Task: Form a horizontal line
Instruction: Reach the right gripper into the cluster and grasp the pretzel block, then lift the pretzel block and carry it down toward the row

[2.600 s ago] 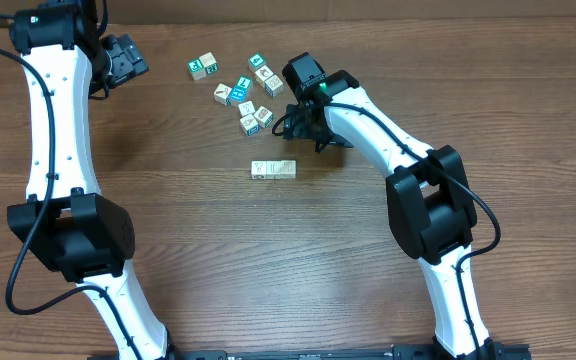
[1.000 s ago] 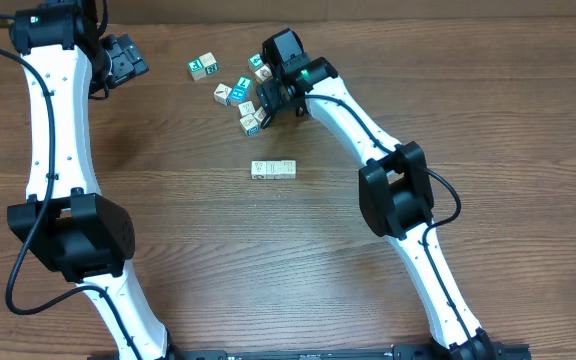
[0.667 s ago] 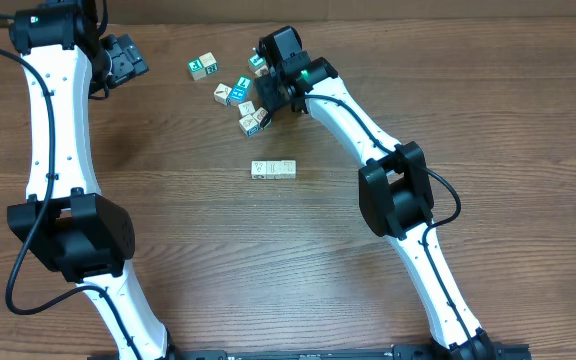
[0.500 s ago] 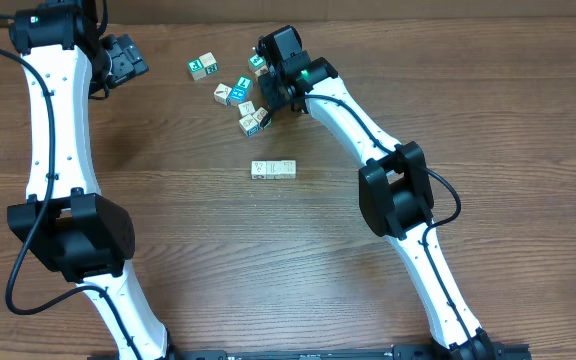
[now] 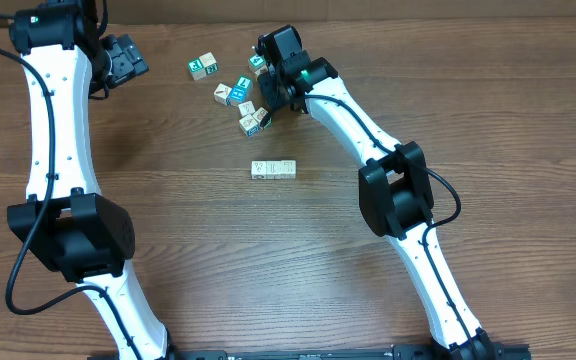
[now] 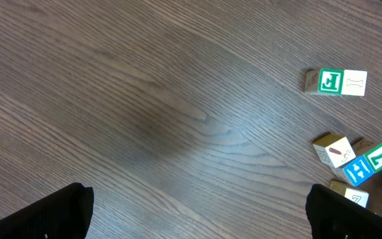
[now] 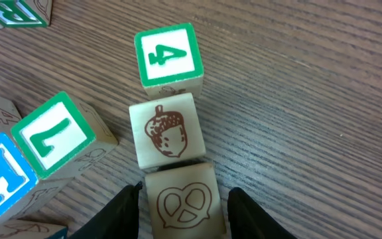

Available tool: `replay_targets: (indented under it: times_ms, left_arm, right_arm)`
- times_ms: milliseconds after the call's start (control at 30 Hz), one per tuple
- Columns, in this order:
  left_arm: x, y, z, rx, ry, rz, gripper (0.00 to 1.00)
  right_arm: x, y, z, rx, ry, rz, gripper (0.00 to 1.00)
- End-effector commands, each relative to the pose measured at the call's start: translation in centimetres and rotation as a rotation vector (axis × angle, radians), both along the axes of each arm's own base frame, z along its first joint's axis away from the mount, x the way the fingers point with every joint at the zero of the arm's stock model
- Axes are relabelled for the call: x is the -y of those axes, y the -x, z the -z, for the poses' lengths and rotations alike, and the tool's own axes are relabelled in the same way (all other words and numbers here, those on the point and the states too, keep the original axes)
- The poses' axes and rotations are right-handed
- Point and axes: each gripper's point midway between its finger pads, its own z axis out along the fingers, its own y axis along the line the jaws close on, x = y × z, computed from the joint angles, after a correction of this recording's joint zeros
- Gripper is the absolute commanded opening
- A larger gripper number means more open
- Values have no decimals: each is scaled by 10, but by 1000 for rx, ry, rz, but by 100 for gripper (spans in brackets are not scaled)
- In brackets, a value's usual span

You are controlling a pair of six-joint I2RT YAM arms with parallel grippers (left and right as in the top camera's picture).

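I am about to pinch the pretzel cube (image 7: 183, 207) with my right pincer (image 7: 184, 196). I am keeping a finger on either side of it and minding the acorn cube (image 7: 171, 133) touching it.

free: bare desk (image 5: 188, 230) all round the short cube row (image 5: 273, 169) | blocked: loose cubes (image 5: 230, 92) crowd right end effector (image 5: 267, 97) | acorn cube (image 7: 171, 136) touches pretzel cube (image 7: 183, 206) between its fingers; 7 cube (image 7: 53, 136) close left | open wood right
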Motion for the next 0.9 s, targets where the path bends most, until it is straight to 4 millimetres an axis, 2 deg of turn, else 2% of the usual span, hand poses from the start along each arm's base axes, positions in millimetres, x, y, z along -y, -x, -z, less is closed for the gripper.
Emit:
replay_targets:
  times_ms: [0,233,400,567,700,867]
  left_arm:
    - [-2,0,-9,15,-18,12,100]
    - [-2,0,-9,15,-18,12,100]
    - [-2,0,-9,15,-18,12,100]
    - [-2,0,-9,15,-18,12,100]
    - [-2,0,-9,15,-18,12,100]
    - [-2,0,-9,15,-18,12,100]
  right_arm:
    - [0,-3,-3,12,-6,0,40]
    - [0,-1,3,1,-1,0,41]
    - [1,-1,21,-15,8,0,41]
    - [0,-3,15,-3,0,4,34]
    - [-1,-5,-9,24,-15,4,32]
    - [2,-8,-76,107,-53,13,32]
